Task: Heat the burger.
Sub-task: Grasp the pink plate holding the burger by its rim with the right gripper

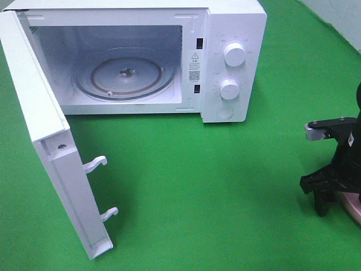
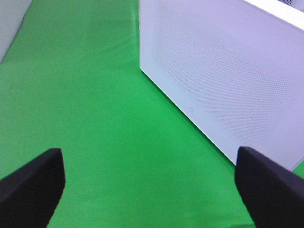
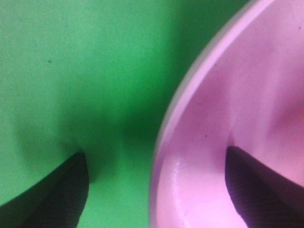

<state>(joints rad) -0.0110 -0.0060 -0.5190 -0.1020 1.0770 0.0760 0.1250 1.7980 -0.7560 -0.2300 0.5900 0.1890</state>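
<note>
The burger shows in no view. A pink plate lies at the right edge of the green cloth, mostly covered by my right arm. My right gripper stands low over it, open. In the right wrist view the right gripper straddles the pink plate's rim, with one finger over the cloth and the other finger over the plate's inside. My left gripper is open with nothing between its fingers, above the cloth beside a white microwave panel. It is out of the exterior view.
The white microwave stands at the back with its cavity open and a glass turntable inside. Its door swings out to the front left, latch hooks sticking out. Two knobs sit on its right panel.
</note>
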